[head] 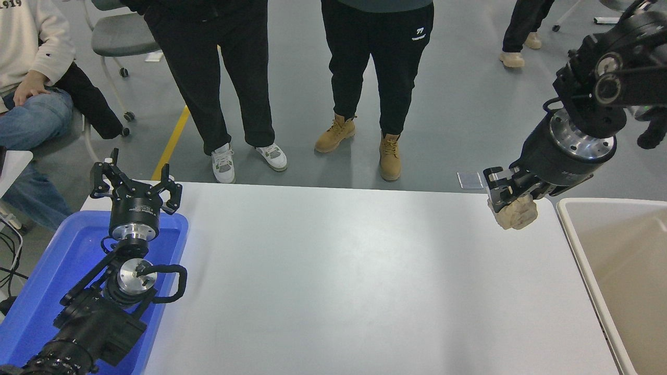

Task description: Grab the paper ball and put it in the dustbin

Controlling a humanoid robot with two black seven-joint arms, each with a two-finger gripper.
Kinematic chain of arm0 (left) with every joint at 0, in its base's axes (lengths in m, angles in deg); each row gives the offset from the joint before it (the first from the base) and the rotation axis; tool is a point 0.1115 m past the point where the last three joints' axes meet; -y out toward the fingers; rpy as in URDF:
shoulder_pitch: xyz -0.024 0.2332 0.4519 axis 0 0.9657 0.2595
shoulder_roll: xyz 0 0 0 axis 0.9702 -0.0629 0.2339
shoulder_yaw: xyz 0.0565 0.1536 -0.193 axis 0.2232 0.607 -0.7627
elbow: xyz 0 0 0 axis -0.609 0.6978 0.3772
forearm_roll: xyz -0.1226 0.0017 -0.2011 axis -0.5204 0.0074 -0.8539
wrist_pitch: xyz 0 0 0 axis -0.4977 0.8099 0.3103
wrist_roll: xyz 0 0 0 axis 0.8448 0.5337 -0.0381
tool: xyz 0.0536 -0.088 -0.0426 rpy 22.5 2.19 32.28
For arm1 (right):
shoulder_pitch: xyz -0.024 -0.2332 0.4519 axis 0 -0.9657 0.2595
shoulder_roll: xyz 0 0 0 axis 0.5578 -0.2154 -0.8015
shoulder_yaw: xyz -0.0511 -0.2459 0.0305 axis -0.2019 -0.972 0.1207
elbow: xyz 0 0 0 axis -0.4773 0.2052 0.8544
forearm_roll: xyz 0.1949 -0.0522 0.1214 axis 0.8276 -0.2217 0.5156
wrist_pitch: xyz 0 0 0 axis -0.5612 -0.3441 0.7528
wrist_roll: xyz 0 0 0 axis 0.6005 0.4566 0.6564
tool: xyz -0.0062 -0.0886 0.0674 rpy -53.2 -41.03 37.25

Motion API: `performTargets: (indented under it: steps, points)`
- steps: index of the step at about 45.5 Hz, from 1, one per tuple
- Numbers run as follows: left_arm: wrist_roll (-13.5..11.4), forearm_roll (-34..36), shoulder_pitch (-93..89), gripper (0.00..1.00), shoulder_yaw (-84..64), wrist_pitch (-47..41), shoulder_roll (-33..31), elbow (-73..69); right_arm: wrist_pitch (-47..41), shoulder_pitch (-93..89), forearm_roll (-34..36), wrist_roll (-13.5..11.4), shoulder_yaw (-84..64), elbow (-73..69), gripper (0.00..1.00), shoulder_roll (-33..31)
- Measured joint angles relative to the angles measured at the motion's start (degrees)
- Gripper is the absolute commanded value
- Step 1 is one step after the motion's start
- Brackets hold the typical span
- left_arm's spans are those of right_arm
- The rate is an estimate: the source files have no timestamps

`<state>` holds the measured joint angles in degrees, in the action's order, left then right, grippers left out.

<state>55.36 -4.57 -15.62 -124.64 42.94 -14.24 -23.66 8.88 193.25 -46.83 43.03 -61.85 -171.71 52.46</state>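
The tan crumpled paper ball point(516, 214) hangs in my right gripper point(508, 194), which is shut on it and holds it well above the white table point(333, 281) near the far right corner. The beige dustbin point(620, 271) stands just off the table's right edge, its pale rim right of the ball. My left arm is parked at the lower left, its gripper point(133, 179) open over the blue tray.
A bright blue tray point(47, 281) sits at the table's left edge under the left arm. Two people stand at the far side of the table, one in tan boots point(365, 146). Another person sits at the upper left.
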Motion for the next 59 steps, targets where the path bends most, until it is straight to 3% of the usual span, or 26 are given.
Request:
performTargets:
  steps: [11, 18, 33, 46, 59]
  points:
    - [0.0, 0.0, 0.0, 0.99, 0.0, 0.0, 0.0, 0.0, 11.4, 0.9, 0.1, -1.0, -3.6, 1.4, 0.00, -8.4]
    - [0.0, 0.0, 0.0, 0.99, 0.0, 0.0, 0.0, 0.0, 24.1, -3.1, 0.2, -2.2, -3.9, 3.4, 0.00, -16.6]
    - [0.0, 0.0, 0.0, 0.99, 0.0, 0.0, 0.0, 0.0, 53.1, -27.0, 3.0, -3.2, 12.8, 15.1, 0.00, -29.8]
    - [0.0, 0.0, 0.0, 0.99, 0.0, 0.0, 0.0, 0.0, 62.6, -55.7, 10.5, -3.3, 37.7, 39.9, 0.00, -26.6]
    - [0.0, 0.0, 0.0, 0.99, 0.0, 0.0, 0.0, 0.0, 60.3, -76.9, 12.6, -3.2, 58.2, 63.6, 0.00, -16.0]
